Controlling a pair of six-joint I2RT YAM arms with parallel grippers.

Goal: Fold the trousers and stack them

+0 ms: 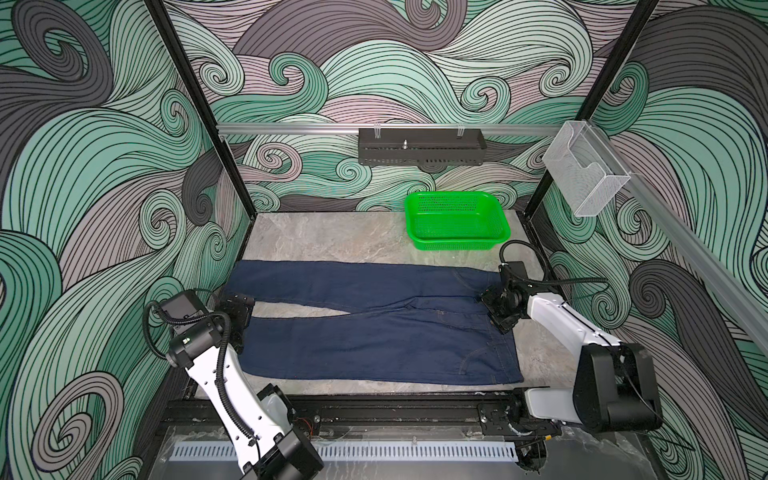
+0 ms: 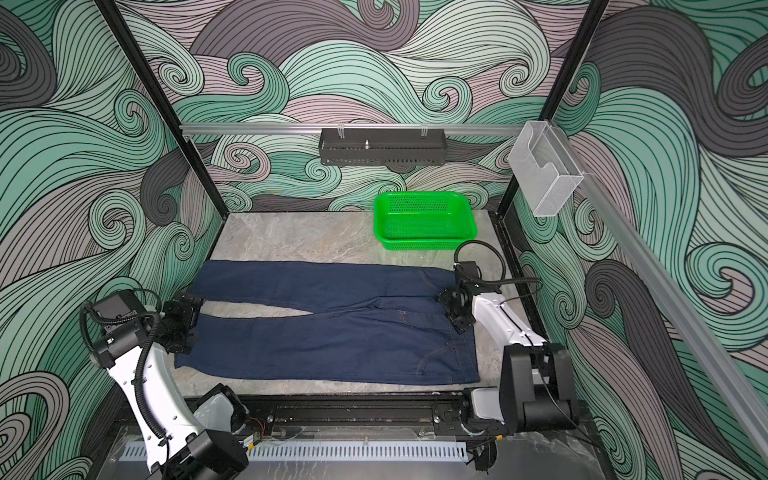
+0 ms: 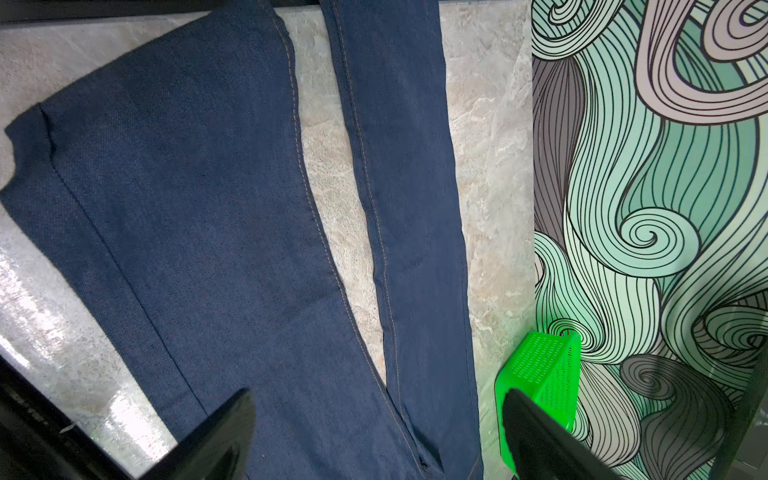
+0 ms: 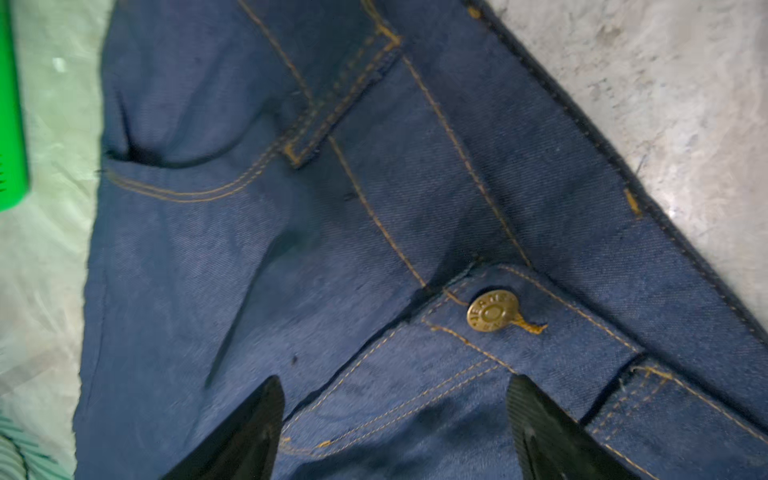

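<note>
Trousers (image 1: 374, 345) lie flat (unfolded); green basket (image 1: 457, 243) stands apart.

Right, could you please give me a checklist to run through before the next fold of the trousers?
1. Trousers spread flat, unfolded: ok.
2. Legs lying together: not ok; bare table shows between them toward the hems.
3. Left hand open near the hems: ok.
4. Right hand open over the waistband: ok.
5. Right hand touching the cloth: cannot tell.
6. Green basket apart from the trousers: ok.
</note>
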